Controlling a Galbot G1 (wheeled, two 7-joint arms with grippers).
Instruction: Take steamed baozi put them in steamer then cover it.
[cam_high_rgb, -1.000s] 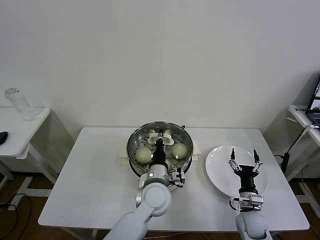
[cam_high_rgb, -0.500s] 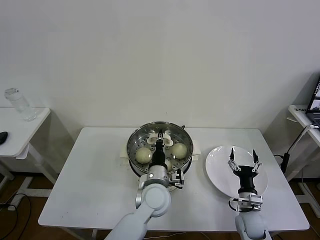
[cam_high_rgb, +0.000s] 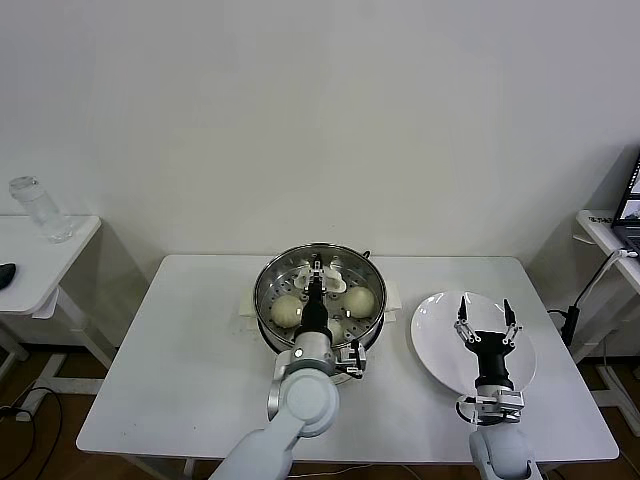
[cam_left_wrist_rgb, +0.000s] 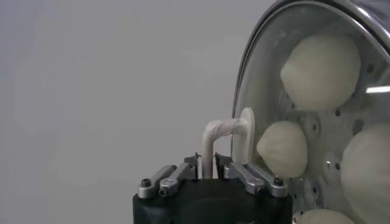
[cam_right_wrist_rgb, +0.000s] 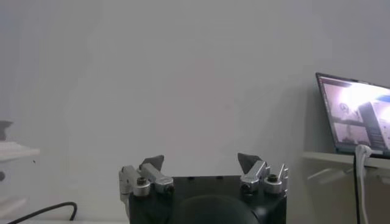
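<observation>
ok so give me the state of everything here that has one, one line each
steamer: covered, holding the buns.
cover: seated on the steamer.
steamed baozi: inside, under the glass.
left gripper: fingers around the cover's handle, slightly parted.
right gripper: open, above the plate.
plate: empty.
laptop: screen on.

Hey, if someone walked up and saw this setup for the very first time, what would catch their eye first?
Probably the shiny steamer in the middle of the white table, with pale buns showing through its glass lid. The left pincer sits right at the lid's cream handle, fingers either side of it. Off to the right, the right pincer hangs wide open over a bare white plate.
</observation>
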